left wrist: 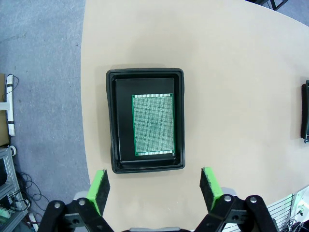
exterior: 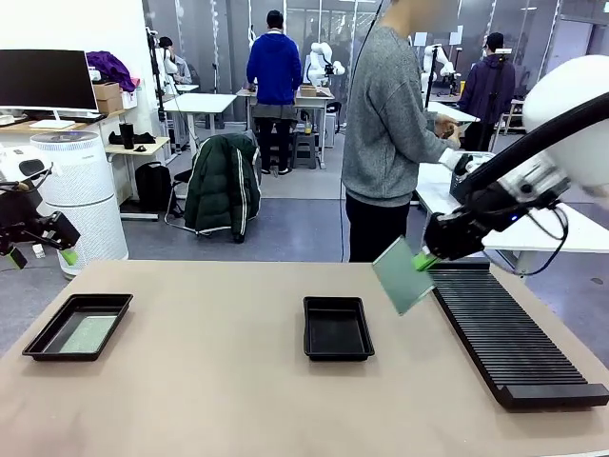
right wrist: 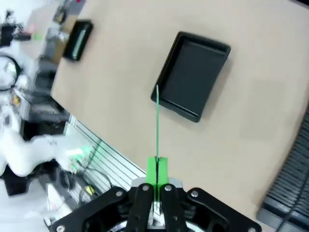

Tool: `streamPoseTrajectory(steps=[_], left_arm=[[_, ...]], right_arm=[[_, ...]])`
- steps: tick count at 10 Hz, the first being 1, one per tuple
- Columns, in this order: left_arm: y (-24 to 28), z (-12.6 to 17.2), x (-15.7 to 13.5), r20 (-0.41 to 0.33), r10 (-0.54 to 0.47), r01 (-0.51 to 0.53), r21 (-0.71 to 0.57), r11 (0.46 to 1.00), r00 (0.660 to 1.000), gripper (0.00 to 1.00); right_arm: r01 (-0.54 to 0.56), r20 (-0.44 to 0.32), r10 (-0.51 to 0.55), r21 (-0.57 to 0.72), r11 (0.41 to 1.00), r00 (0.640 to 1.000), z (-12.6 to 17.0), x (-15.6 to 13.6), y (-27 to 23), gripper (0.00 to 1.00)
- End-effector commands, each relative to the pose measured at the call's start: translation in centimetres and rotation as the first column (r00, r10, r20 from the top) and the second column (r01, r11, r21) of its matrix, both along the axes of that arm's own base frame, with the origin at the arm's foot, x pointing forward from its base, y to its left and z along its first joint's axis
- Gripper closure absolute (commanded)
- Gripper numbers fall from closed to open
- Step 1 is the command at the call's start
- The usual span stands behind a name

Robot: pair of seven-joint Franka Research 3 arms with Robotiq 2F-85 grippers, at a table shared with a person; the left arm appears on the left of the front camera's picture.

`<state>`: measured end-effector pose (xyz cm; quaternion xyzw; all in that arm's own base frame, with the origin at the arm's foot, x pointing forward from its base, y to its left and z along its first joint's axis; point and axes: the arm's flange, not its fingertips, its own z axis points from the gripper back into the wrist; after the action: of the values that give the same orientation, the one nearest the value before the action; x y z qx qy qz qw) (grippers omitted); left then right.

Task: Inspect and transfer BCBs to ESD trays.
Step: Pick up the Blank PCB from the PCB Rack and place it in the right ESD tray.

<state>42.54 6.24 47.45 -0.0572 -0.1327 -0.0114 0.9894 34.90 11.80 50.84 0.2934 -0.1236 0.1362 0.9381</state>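
Two black ESD trays lie on the tan table. The left tray holds a green BCB flat on its floor. The middle tray has nothing in it. My right gripper is shut on the edge of a second BCB, held tilted in the air between the middle tray and the slotted rack. In the right wrist view this board appears edge-on. My left gripper hangs open high above the left tray, off the table's left edge.
A long black ribbed rack runs along the table's right side. A person in a grey sweater stands at the far edge, turned toward another table. Bare tabletop lies between the trays.
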Motion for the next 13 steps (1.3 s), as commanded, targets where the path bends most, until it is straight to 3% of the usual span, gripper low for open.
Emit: streamPoseTrajectory(steps=[1,3,9,10,11,13], left_arm=[[0.1,-0.2,0.0,0.005,0.002,-0.002,0.007,1.0,1.0,0.0],[0.1,-0.2,0.0,0.005,0.002,-0.002,0.007,1.0,1.0,0.0],[0.1,-0.2,0.0,0.005,0.002,-0.002,0.007,1.0,1.0,0.0],[0.1,-0.2,0.0,0.005,0.002,-0.002,0.007,1.0,1.0,0.0],[0.1,-0.2,0.0,0.005,0.002,-0.002,0.007,1.0,1.0,0.0],[0.1,-0.2,0.0,0.005,0.002,-0.002,0.007,1.0,1.0,0.0]], right_arm=[[0.171,-0.057,-0.166,0.091,0.981,0.984,-1.7,-0.4,2.3,0.99],[0.297,-0.123,-0.284,0.107,0.949,0.951,-3.4,0.4,3.4,0.99],[0.293,-0.148,-0.273,0.144,0.945,0.951,-6.1,2.7,4.0,0.99],[0.28,-0.108,-0.264,0.166,0.946,0.958,-5.8,2.4,4.3,0.99],[0.297,-0.163,-0.279,0.098,0.95,0.946,-5.7,2.2,3.9,0.99],[0.297,-0.163,-0.279,0.098,0.95,0.946,-5.7,2.2,3.9,0.99]])
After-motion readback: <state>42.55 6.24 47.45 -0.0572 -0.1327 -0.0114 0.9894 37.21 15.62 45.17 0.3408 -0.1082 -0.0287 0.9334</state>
